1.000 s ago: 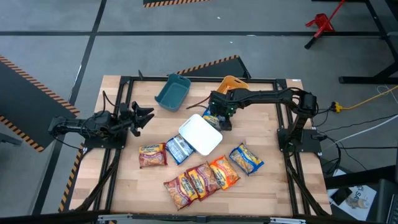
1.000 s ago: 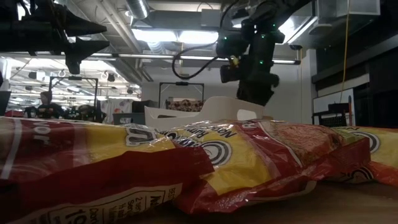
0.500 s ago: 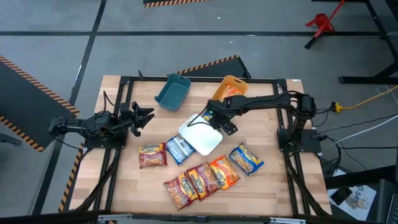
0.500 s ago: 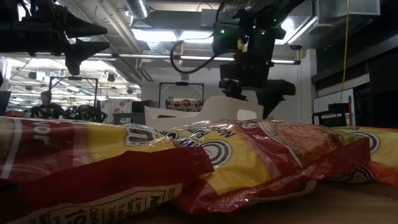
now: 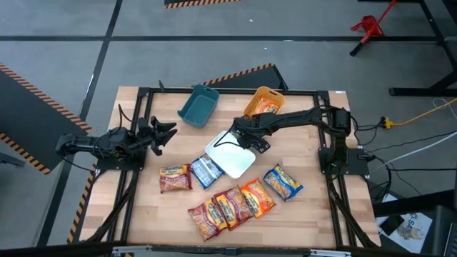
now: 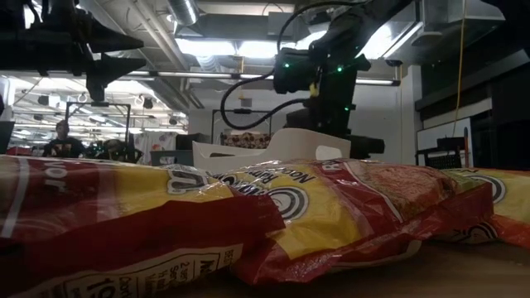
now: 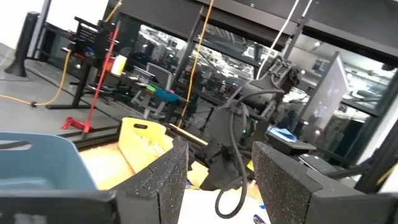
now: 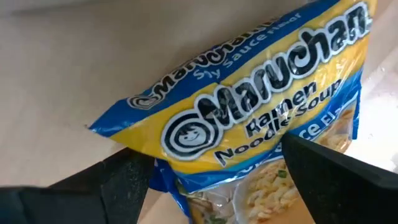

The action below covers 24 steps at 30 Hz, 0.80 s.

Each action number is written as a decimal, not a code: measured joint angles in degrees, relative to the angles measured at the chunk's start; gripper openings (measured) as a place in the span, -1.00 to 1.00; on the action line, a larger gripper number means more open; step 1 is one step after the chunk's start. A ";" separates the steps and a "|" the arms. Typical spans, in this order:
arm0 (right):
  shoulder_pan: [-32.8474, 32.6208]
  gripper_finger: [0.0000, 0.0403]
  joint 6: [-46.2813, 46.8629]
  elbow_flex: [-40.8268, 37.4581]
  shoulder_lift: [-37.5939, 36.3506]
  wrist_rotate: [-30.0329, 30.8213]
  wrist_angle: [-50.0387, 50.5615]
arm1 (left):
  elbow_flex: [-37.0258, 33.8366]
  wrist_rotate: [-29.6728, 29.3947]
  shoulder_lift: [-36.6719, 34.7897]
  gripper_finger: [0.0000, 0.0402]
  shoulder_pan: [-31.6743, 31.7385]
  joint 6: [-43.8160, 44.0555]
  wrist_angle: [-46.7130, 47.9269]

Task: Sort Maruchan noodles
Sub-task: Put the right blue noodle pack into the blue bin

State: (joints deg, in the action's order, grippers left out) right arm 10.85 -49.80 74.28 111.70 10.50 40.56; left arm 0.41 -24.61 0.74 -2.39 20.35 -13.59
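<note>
A blue Maruchan packet [image 8: 249, 112] lies flat on the wooden table by the far rim of the white bin [image 5: 230, 155]. My right gripper [image 8: 217, 168] is open and hovers over it, one finger on each side; in the high view my right gripper [image 5: 239, 135] hides the packet. Other packets lie near the table's near edge: a dark red one [image 5: 175, 177], a blue one [image 5: 206, 170], several orange and red ones [image 5: 230, 205] and another blue one [image 5: 283, 182]. One orange packet [image 5: 266, 106] lies in the orange bin. My left gripper [image 5: 163, 134] waits open at the left.
The teal bin [image 5: 198, 106] and the orange bin [image 5: 263, 96] stand at the table's far edge, the white bin at the centre. Bare wood shows on the table's right side [image 5: 300, 146]. A black frame rims the table. A person [image 6: 60, 141] shows far behind.
My right gripper has moved from beside the orange bin toward the table's left, has come down and has turned, so it now hangs over the blue packet at the white bin's far rim. The packets and bins have stayed in place.
</note>
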 joint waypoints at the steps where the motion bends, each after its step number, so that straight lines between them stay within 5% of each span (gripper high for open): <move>1: -0.03 0.72 0.15 0.10 0.29 0.13 -0.06 | -0.01 -0.36 0.01 -0.13 0.01 -0.01 0.02; 5: -0.04 0.54 2.14 0.11 0.39 0.65 -0.59 | -0.01 -1.07 -0.01 -0.13 0.02 0.00 0.16; 15: 0.00 -0.33 3.45 0.07 0.31 2.95 -0.02 | -0.01 -1.46 0.01 -0.13 0.02 -0.01 0.31; 24: 0.04 -0.90 6.28 -0.09 -1.36 1.71 -0.33 | 0.00 -1.50 -0.01 -0.13 0.00 -0.01 0.30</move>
State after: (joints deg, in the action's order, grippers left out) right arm 10.90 -43.51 74.19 110.34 12.21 40.23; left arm 0.42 -26.11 0.74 -2.39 20.34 -13.29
